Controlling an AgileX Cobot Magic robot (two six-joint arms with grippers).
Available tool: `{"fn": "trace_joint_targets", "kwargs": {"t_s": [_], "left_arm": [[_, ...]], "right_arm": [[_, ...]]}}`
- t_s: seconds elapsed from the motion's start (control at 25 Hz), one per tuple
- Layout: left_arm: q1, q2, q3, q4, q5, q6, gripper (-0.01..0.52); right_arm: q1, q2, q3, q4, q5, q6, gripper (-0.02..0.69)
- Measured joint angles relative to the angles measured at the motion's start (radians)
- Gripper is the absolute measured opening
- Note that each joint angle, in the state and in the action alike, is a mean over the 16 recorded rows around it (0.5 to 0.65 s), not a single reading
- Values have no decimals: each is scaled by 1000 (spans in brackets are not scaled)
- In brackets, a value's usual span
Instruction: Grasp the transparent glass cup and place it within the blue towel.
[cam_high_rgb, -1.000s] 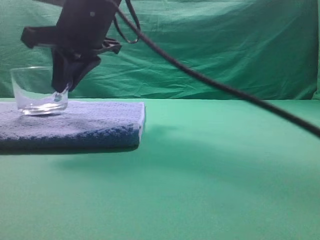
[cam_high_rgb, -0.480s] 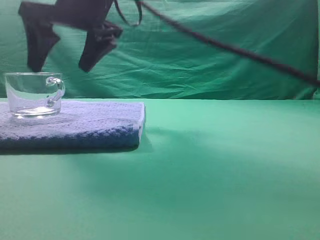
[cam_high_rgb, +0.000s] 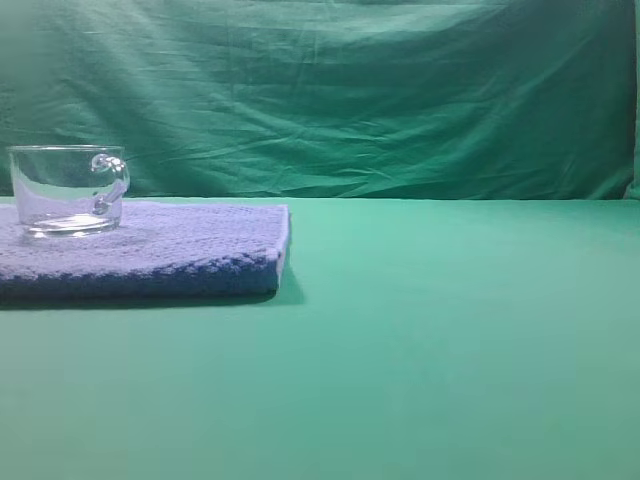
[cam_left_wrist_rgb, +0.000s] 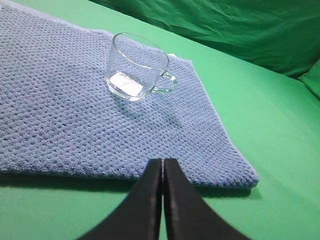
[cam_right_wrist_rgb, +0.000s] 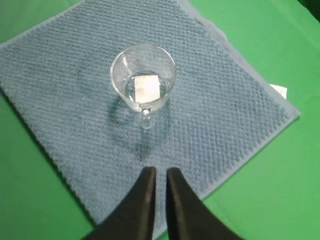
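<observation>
Cup: the short, wide, transparent glass cup (cam_high_rgb: 67, 189) with a thick base and a rounded loop handle stands upright on the towel, nothing touching it; in the high view its handle points to the right.
Towel: the thick, folded, periwinkle-blue terry towel (cam_high_rgb: 190, 250) lies flat at the left of the green cloth-covered surface (cam_high_rgb: 450, 340), far wider than the cup.
Cup's place on towel: in the right wrist view the cup (cam_right_wrist_rgb: 143, 78) sits well inside the towel (cam_right_wrist_rgb: 225, 115), away from every edge; in the left wrist view it (cam_left_wrist_rgb: 137, 67) stands toward the far part of the towel (cam_left_wrist_rgb: 60, 125).
Left hand: the left hand (cam_left_wrist_rgb: 163, 167) has its two dark fingers pressed together, holding nothing, over the towel's near edge and well apart from the cup.
Right hand: the right hand (cam_right_wrist_rgb: 160, 176) has its fingers drawn narrow with only a slim gap between them, holding nothing, above the towel, apart from the cup's handle.
Backdrop: a wrinkled green curtain (cam_high_rgb: 400, 90) hangs behind the surface.
White scrap: a small white piece (cam_right_wrist_rgb: 279, 90) shows just past the towel's edge in the right wrist view.
</observation>
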Motion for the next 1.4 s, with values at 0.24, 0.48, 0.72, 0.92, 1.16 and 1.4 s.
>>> {"fn": "trace_joint_targets", "kwargs": {"t_s": [0.24,0.48,0.72,0.92,1.16,1.4], "left_arm": [[0,0,0,0,0,0,0],[0,0,0,0,0,0,0],[0,0,0,0,0,0,0],[0,0,0,0,0,0,0],[0,0,0,0,0,0,0],[0,0,0,0,0,0,0]], "right_arm": [[-1,-308,336,7,-128,4,61],[-1,-613,712,36,-313,10,61],[-1,-874,997,63,-438,58,61],[-1,-1016,1119,11,-468,189,61],[-6,-1105,1175,-110,-470,353,61],[-76,-1157,1215,-218,-501,427,61]]}}
